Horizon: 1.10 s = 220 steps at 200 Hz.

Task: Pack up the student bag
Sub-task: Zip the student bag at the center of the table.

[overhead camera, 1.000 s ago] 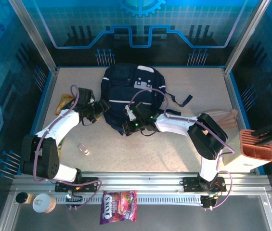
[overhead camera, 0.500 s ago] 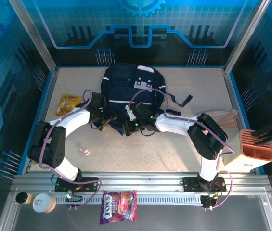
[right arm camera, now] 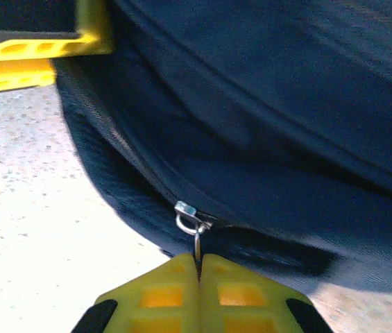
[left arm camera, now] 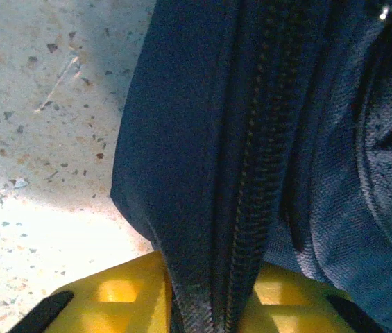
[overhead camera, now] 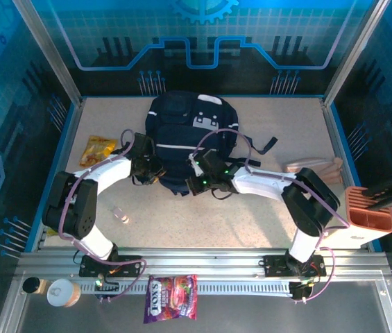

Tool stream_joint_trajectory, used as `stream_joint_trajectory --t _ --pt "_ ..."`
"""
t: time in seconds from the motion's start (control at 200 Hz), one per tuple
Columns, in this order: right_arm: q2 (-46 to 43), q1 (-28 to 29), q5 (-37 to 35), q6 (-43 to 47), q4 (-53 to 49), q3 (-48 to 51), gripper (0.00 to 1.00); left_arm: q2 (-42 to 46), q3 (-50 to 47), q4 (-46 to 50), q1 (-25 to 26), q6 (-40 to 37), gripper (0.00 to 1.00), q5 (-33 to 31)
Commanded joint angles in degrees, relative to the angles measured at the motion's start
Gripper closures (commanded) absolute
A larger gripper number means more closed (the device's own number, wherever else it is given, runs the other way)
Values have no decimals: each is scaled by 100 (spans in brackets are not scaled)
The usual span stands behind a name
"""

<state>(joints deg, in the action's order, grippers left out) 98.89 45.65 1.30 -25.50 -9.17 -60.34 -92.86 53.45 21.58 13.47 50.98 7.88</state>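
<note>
Top view: student bag (overhead camera: 189,128) lies flat at the back-centre of the tabletop (overhead camera: 265,215), top patch away from the arms. Left fingers (overhead camera: 157,171) are on the bag's near-left edge. Right fingers (overhead camera: 197,183) are on its near edge, just right of the left fingers. Both touch the fabric. Yellow snack packet (overhead camera: 100,147) lies well left of the left fingers. Small bottle (overhead camera: 121,215) lies behind the left fingers, toward the arm bases, apart from the bag.

Left wrist: the bag's edge comes straight down between the two yellow pads (left arm camera: 119,298), with the closed zipper track (left arm camera: 251,173) running along the fold. The pads stand only narrowly apart and the fold is pinched between them, so the left fingers have hold of the bag. Bare speckled tabletop shows left of the fingers.

Right wrist: right fingers (right arm camera: 199,274) are fully closed, tips meeting on the metal zipper pull (right arm camera: 194,225) straight ahead of them at the bag's lower seam. A yellow finger of the left arm (right arm camera: 36,52) sits up and to the left, against the same edge of the bag.
</note>
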Motion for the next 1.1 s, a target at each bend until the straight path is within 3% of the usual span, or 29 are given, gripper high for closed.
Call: stream_joint_trajectory --t 0.0,0.205,0.405,0.8,1.096 --pt "-361 -229 -638 491 -706 246 100 -75 -150 16 -132 -62 78 -322" --pt "-502 -450 -1243 865 -1042 308 100 -26 -142 4 -170 -171 91 -288" --pt "-479 -665 -1442 1107 -942 400 100 53 -106 115 -196 -306 96 -317" --pt "-96 -1557 -1809 1213 -550 273 100 118 -69 266 -266 -509 97 -252" --pt "553 -2220 -1902 987 -480 -456 100 110 -27 389 -284 -710 97 -173"
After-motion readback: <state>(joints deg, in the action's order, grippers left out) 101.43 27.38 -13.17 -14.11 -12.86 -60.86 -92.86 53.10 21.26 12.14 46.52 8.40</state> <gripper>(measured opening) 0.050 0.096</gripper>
